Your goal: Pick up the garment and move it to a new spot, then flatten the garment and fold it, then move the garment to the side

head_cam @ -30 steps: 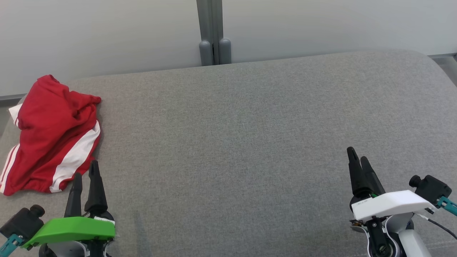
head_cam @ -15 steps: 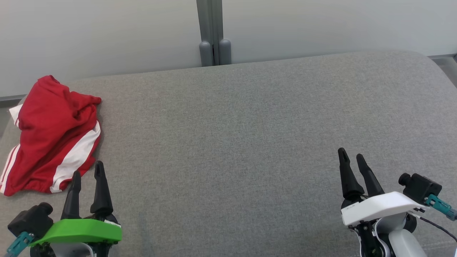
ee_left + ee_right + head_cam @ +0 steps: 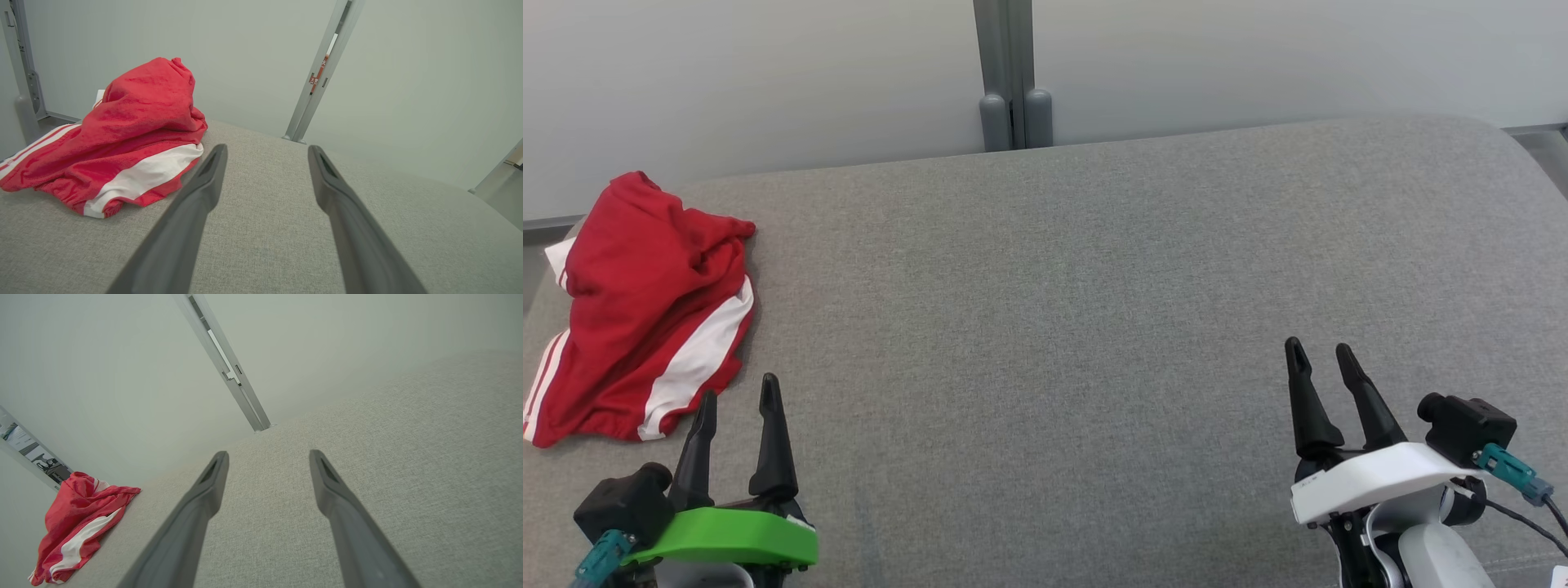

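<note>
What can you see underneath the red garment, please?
The red garment lies crumpled on the grey fabric surface, near its left end. The heap covers whatever is directly beneath its folds, so that cannot be seen.

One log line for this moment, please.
item: red white-striped garment, crumpled, left end of grey cushion | left gripper: open, empty, beside garment, apart | right gripper: open, empty, over bare cushion

Garment (image 3: 645,310) far left on cushion (image 3: 1054,327), near left end effector (image 3: 738,387).
</note>
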### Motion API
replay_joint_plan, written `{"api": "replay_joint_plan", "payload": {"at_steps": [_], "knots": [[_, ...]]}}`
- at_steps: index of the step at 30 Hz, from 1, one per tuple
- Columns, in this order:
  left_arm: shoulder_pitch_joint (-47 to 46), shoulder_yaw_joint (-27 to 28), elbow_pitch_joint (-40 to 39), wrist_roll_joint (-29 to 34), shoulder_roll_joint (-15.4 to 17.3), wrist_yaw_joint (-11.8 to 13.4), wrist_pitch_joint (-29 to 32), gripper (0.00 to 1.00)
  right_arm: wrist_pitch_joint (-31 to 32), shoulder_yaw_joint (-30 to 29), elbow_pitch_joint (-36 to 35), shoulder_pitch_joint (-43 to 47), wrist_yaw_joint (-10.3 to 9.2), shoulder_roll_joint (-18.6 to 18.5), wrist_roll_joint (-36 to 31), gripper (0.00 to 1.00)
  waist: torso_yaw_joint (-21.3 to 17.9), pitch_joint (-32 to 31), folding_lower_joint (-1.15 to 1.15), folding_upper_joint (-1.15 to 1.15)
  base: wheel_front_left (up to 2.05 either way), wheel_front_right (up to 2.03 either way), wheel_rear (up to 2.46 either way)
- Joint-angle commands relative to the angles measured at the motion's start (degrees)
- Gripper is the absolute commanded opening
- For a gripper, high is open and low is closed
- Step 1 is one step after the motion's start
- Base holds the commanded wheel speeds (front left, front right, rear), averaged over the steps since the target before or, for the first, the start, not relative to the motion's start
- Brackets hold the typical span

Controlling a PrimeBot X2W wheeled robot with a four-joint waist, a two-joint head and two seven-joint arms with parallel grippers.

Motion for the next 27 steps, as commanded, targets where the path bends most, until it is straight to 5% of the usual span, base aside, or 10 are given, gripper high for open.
{"api": "replay_joint_plan", "payload": {"at_steps": [1, 27], "knots": [[0.54, -0.05, -0.57, 1.79, 0.62, -0.09, -0.58, 1.0, -0.55, 0.18, -0.49, -0.44, 0.01, -0.32, -1.69, 1.0, -0.03, -0.01, 0.0, 0.0, 0.0, 0.0, 0.0], [1.36, 0.81, -0.47, 13.76, 0.99, 0.51, -3.7, 1.0, -3.79, 0.78, 0.24, 0.03, 0.01, -0.42, -14.47, 1.0, 0.03, -0.62, 0.0, 0.0, 0.0, 0.0, 0.0]]}}
